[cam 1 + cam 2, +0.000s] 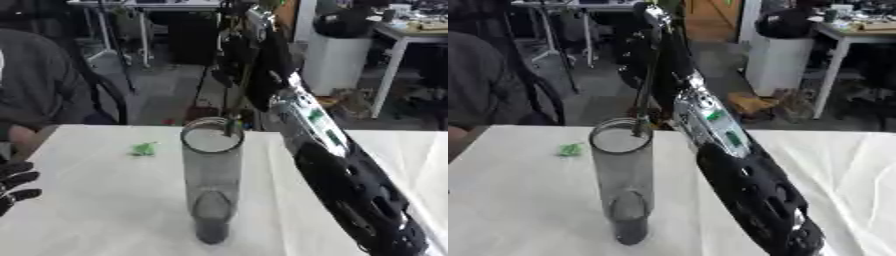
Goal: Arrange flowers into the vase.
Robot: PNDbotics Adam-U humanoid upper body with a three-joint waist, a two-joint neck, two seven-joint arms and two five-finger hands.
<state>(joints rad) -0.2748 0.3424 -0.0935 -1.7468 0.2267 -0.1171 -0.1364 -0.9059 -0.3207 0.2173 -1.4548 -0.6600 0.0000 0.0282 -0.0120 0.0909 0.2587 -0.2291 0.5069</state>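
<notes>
A tall clear vase point(212, 185) stands upright in the middle of the white table point(96, 210). My right arm rises from the lower right, and its hand point(255, 60) hangs above and behind the vase's mouth. The fingers are curled round a thin flower stem point(644, 100). The stem's lower end dips just inside the far rim of the vase. The flower's head is hidden at the top of the view. My left hand point(14, 184) is held above the left edge of the table with relaxed fingers, holding nothing.
A small green scrap point(143, 148) lies on the table left of the vase. A white cloth covers the table, with folds on the right side point(833, 165). Beyond the far edge are chairs, desks and a white bin.
</notes>
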